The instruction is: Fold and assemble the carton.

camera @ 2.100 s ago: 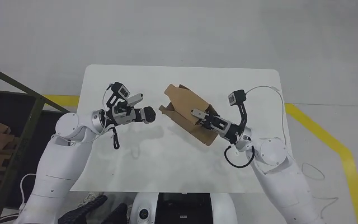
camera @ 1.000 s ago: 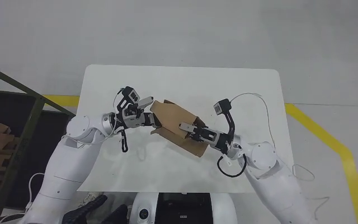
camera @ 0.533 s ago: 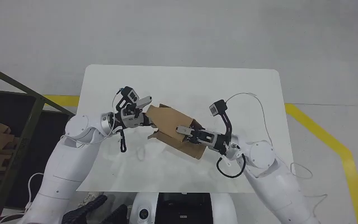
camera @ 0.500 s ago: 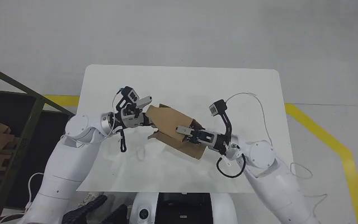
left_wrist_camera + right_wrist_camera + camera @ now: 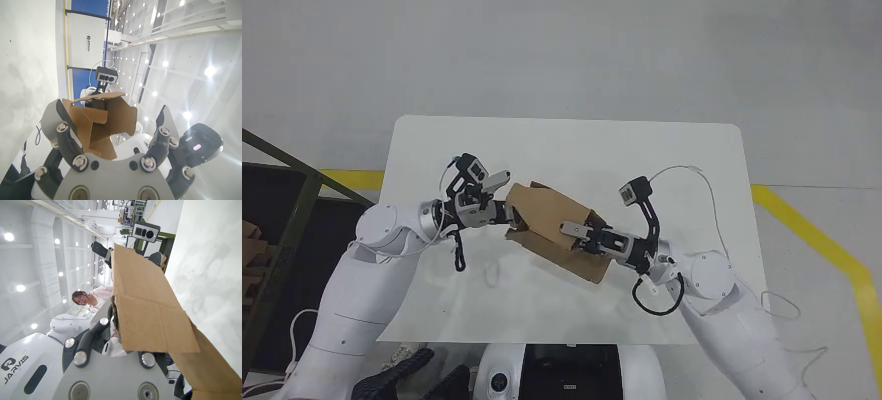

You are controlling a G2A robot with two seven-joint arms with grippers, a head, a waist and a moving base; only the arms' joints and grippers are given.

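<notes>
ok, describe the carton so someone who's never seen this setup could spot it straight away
Above the white table, look near its middle, between the two arms. The carton is there, the right gripper clamped on one wall and the left gripper open around its loose flaps. It is the only brown cardboard thing against the white top, half-folded with flaps sticking out.

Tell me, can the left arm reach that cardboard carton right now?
Likely yes: the carton has its flaps between the fingers of the open left gripper, with nothing in the way.
</notes>
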